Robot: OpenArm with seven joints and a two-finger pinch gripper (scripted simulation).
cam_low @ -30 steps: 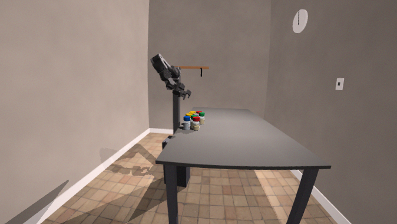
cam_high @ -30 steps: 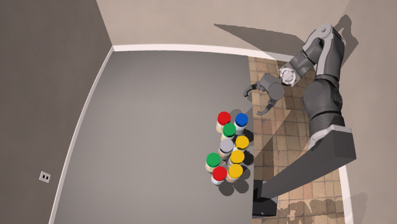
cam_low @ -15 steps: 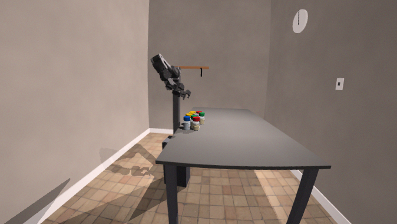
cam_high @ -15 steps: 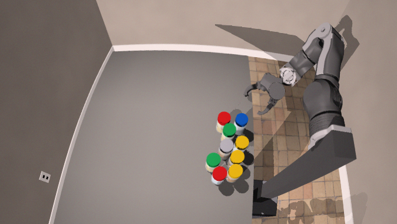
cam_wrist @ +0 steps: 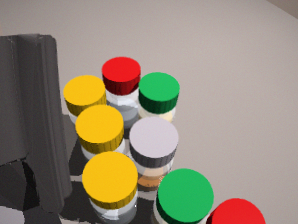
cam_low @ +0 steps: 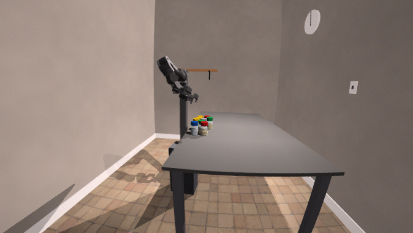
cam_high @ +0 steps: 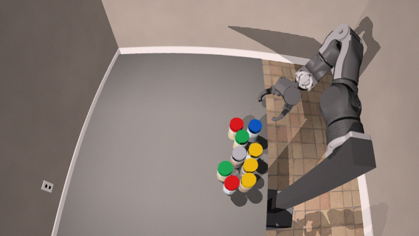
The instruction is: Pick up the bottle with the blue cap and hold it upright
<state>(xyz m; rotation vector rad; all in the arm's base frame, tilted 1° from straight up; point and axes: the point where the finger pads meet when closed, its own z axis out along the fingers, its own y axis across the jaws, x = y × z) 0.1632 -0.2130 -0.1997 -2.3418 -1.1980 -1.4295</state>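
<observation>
The bottle with the blue cap (cam_high: 255, 126) (cam_low: 194, 127) stands upright on the grey table (cam_high: 155, 124) (cam_low: 251, 147), at the end of a tight cluster near the table's edge. It touches or nearly touches a red-capped bottle (cam_high: 236, 125) and a green-capped bottle (cam_high: 242, 136) (cam_wrist: 184, 197). My gripper (cam_high: 267, 108) (cam_low: 193, 99) is open and empty. It hangs in the air above the table edge, well above the blue cap and a little to the side of it. One of its fingers shows at the left of the wrist view.
The cluster also holds a grey-capped bottle (cam_high: 239, 153) (cam_wrist: 153, 139), three yellow-capped ones (cam_high: 250, 165) (cam_wrist: 109, 179), another green one (cam_high: 224, 168) (cam_wrist: 158, 91) and another red one (cam_high: 231, 182) (cam_wrist: 121, 74), all upright. The arm's dark base column (cam_high: 326, 174) (cam_wrist: 27, 129) stands beside the table edge.
</observation>
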